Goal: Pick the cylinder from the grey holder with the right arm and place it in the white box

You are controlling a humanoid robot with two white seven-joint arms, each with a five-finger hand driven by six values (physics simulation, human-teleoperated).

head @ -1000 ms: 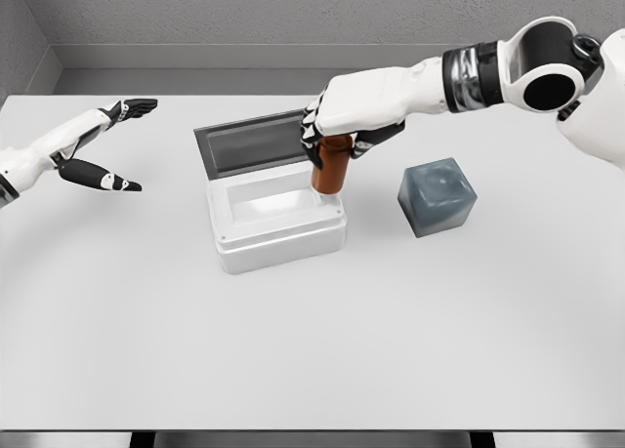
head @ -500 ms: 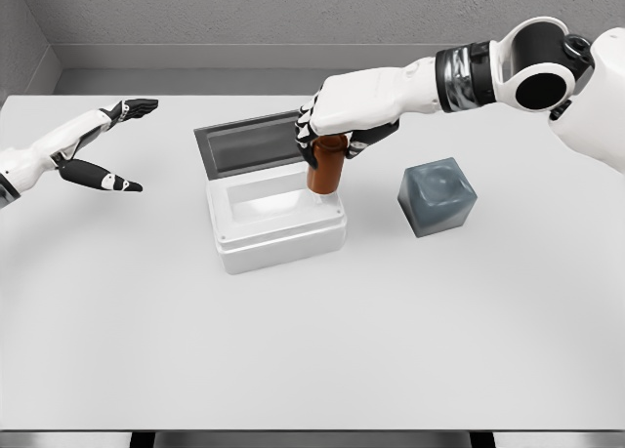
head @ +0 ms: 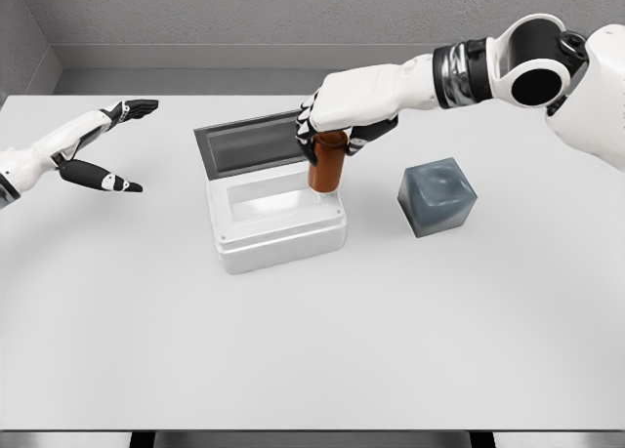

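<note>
Cylinder (head: 325,166), brown-orange, is clear of the grey holder (head: 437,196) and gripped near its top by the right hand (head: 337,136), fingers wrapped around it. It hangs roughly upright over the right rim of the white box (head: 278,222), its lower end at or just above the box edge; whether it touches the rim cannot be told. The box stands with its lid (head: 252,142) open behind it and its cavity unoccupied. The holder sits on the bench (head: 312,341) just beside the box, to the right, with nothing in it. The left hand (head: 98,145) rests at the far left, fingers spread, holding nothing.

Assessment: extraction is done, transfer is still under way. Outstanding: centre the cylinder over the cavity, lower, release.
</note>
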